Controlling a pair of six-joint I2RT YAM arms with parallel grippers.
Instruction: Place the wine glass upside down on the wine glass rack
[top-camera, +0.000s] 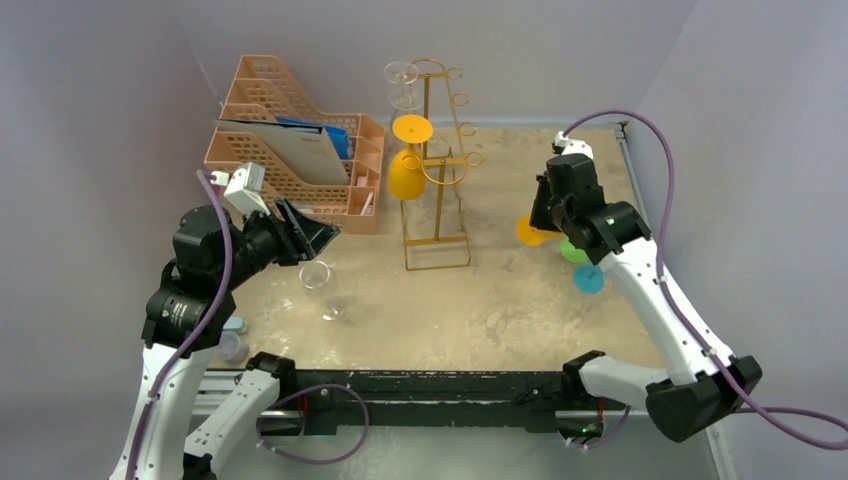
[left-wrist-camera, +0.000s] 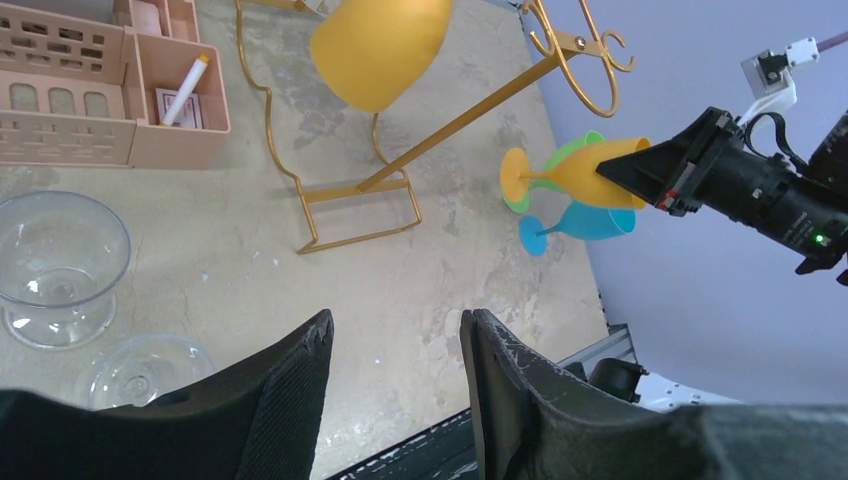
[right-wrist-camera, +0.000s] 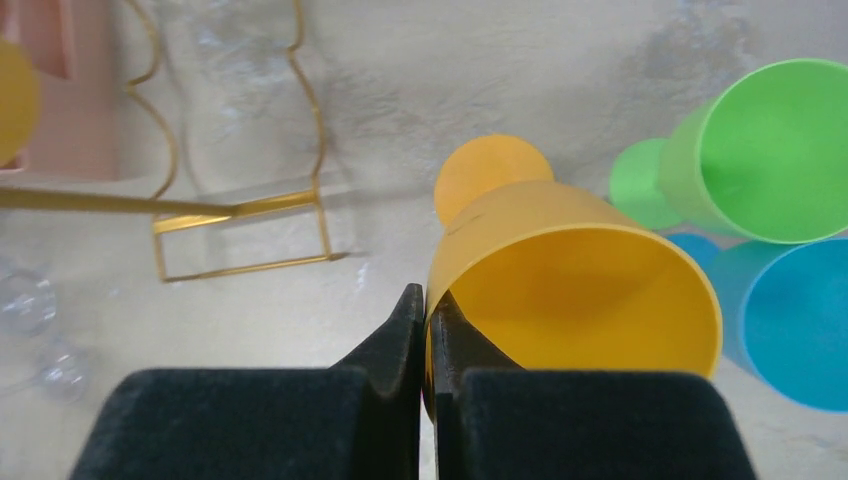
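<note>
The gold wire rack (top-camera: 437, 170) stands at the back centre. An orange glass (top-camera: 408, 165) and a clear glass (top-camera: 402, 80) hang on it upside down. My right gripper (top-camera: 548, 215) is shut on the rim of another orange wine glass (right-wrist-camera: 570, 290), one finger inside the bowl and one outside. This glass is held roughly upright, right of the rack (right-wrist-camera: 240, 215), with its foot (left-wrist-camera: 515, 178) down. My left gripper (left-wrist-camera: 395, 330) is open and empty, above the table left of the rack. A clear wine glass (top-camera: 318, 280) sits just below it.
A green glass (right-wrist-camera: 770, 150) and a blue glass (right-wrist-camera: 800, 330) stand upright right next to the held one. A peach lattice organiser (top-camera: 300, 150) with papers stands at the back left. The table's metal front edge (top-camera: 420, 385) runs between the arm bases.
</note>
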